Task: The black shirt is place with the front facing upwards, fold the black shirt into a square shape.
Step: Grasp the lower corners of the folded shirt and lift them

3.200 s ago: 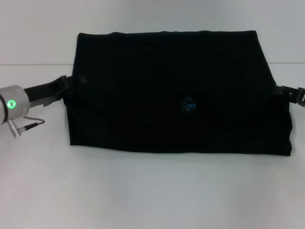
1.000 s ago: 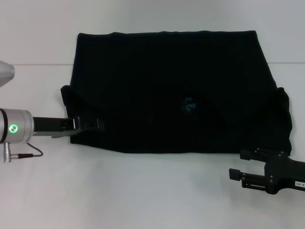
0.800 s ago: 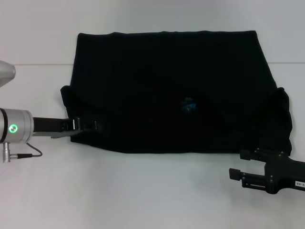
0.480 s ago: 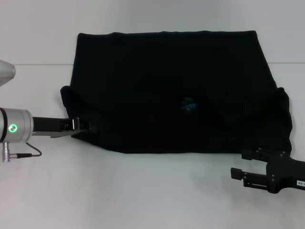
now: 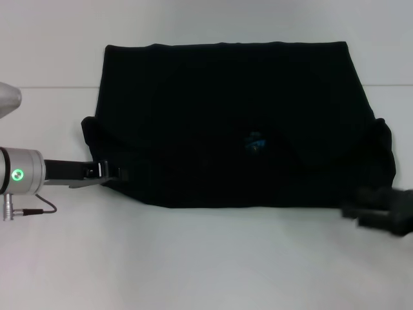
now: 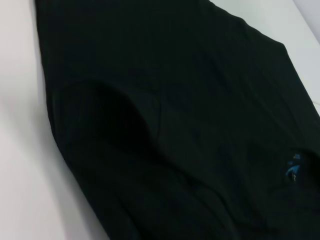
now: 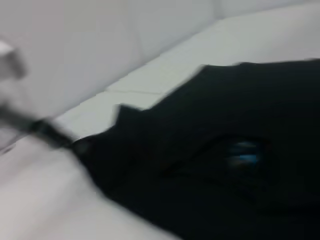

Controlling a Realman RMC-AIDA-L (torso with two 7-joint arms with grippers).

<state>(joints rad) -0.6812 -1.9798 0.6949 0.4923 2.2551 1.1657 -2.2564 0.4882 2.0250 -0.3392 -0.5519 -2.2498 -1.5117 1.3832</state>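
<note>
The black shirt point(image 5: 226, 116) lies folded into a wide rectangle on the white table, plain black side up, with its small blue neck label point(image 5: 256, 142) showing near the middle. No white letters show. My left gripper point(image 5: 119, 172) is at the shirt's near left corner, shut on the cloth edge, which is lifted off the table. My right gripper point(image 5: 364, 212) is a blur by the shirt's near right corner, just off the cloth. The left wrist view shows the shirt point(image 6: 175, 100) and label point(image 6: 292, 167). The right wrist view shows the shirt point(image 7: 225, 190) and the left arm point(image 7: 45, 131) beyond it.
The white table point(image 5: 206, 271) has bare surface in front of the shirt and on both sides. A seam point(image 5: 51, 87) runs across the back, level with the shirt's far part.
My right gripper has moved from the front right toward the shirt's near right corner. My left gripper has moved down and toward the near side, and the near left corner of the shirt has come off the table.
</note>
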